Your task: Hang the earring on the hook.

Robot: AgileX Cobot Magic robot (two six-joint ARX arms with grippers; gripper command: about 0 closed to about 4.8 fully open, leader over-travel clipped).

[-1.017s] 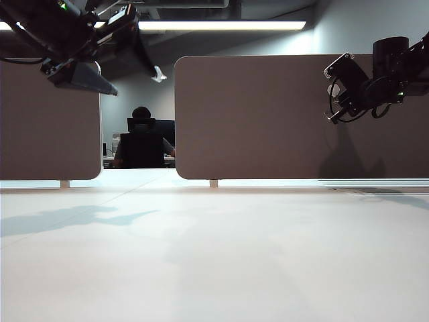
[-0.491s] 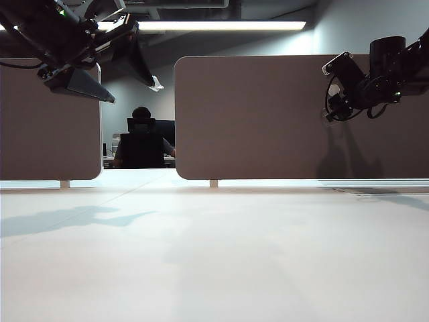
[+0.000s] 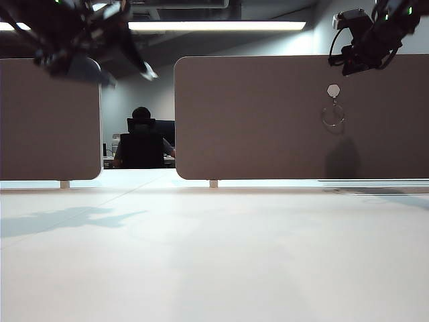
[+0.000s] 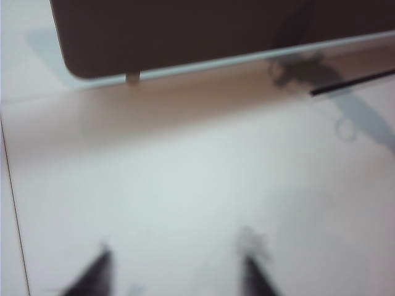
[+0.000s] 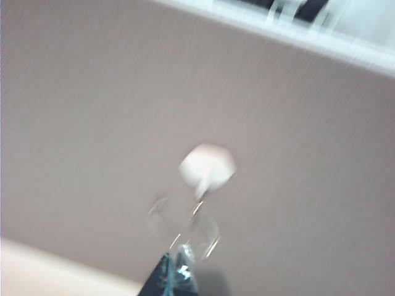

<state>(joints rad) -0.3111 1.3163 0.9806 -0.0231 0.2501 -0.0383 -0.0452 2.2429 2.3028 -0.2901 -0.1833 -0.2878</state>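
The hook (image 3: 334,90) is a small white hexagonal cap on the right partition panel. The earring (image 3: 332,116), a thin silver hoop, hangs from the hook's prong below the cap. My right gripper (image 3: 343,62) is up and to the right of the hook, apart from it, shut and empty. In the right wrist view the hook (image 5: 207,165) and the blurred earring (image 5: 185,225) lie just beyond the closed tips of my right gripper (image 5: 176,271). My left gripper (image 3: 127,67) hovers high at the left, blurred. In its own view the left gripper (image 4: 176,274) is open over bare table.
Two grey partition panels (image 3: 255,117) stand along the table's back edge, with a gap between them where a seated person (image 3: 141,141) shows. The white table (image 3: 214,255) stretches to the front. A dark cable (image 4: 352,82) lies near the panel foot.
My right gripper has lifted up and away from the hook, leaving the earring hanging there, and its jaws have come together. The left gripper has shifted slightly upward.
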